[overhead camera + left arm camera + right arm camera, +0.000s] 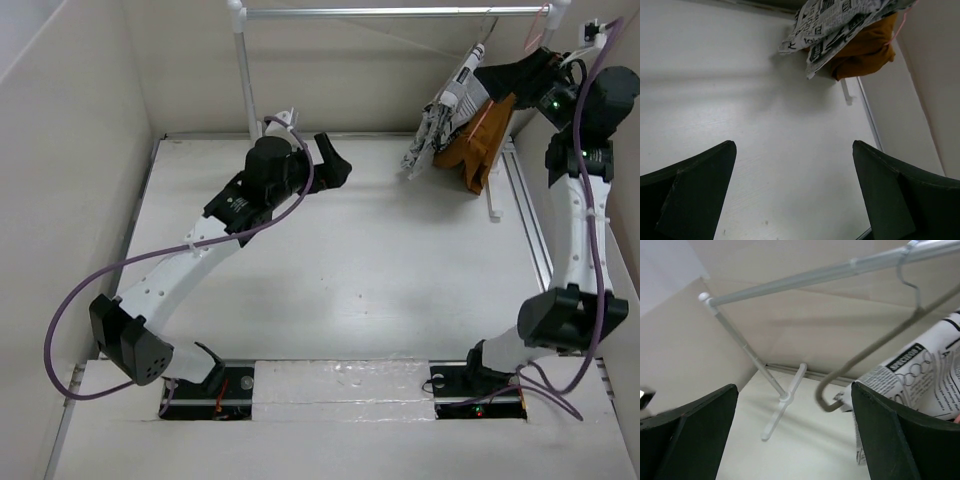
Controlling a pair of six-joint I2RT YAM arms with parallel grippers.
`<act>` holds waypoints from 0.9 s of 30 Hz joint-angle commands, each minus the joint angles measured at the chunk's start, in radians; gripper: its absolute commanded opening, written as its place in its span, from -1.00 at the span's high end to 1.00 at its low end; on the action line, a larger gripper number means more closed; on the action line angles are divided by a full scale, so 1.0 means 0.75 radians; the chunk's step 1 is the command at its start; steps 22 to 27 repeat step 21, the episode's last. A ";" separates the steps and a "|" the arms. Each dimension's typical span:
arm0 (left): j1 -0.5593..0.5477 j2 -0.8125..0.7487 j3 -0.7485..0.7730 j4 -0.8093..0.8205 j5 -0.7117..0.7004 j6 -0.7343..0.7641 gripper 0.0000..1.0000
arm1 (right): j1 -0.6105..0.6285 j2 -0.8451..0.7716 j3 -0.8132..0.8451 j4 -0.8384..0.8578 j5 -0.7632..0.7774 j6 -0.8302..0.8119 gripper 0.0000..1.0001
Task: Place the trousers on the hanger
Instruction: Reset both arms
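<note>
My right pincer (794, 386) stands spread wide with nothing between its fingers. My left pincer (794, 145) is just as wide and just as bare, hovering over the table (350, 270).

The trousers (925, 375) hang draped over the hanger (875, 347), whose hook sits on the rail (815, 276). I judge the placing done. What seems left is to draw both arms clear without catching the cloth or the wire. I cannot tell whether both legs lie evenly over the bar.

From my right pincer, the wire runs from about one o'clock down to a bend near five o'clock, close by but untouched. The printed cloth lies at about three to four o'clock, beside my right finger. From my left pincer, the trousers sit well apart at about one o'clock, in front of the orange-brown garment (865, 47).
</note>
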 commanded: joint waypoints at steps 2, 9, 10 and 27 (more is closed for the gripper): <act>0.030 0.023 0.114 0.041 0.052 -0.009 -0.98 | 0.070 -0.259 -0.143 0.019 -0.007 -0.143 -1.00; 0.043 -0.067 -0.061 -0.010 -0.035 -0.061 -0.98 | 0.458 -0.635 -0.591 -0.318 0.136 -0.518 -1.00; 0.043 -0.090 -0.098 -0.024 -0.052 -0.059 -0.98 | 0.511 -0.685 -0.656 -0.349 0.173 -0.550 -1.00; 0.043 -0.364 -0.567 0.102 0.011 -0.136 -0.98 | 0.763 -1.166 -1.295 -0.615 0.496 -0.608 -1.00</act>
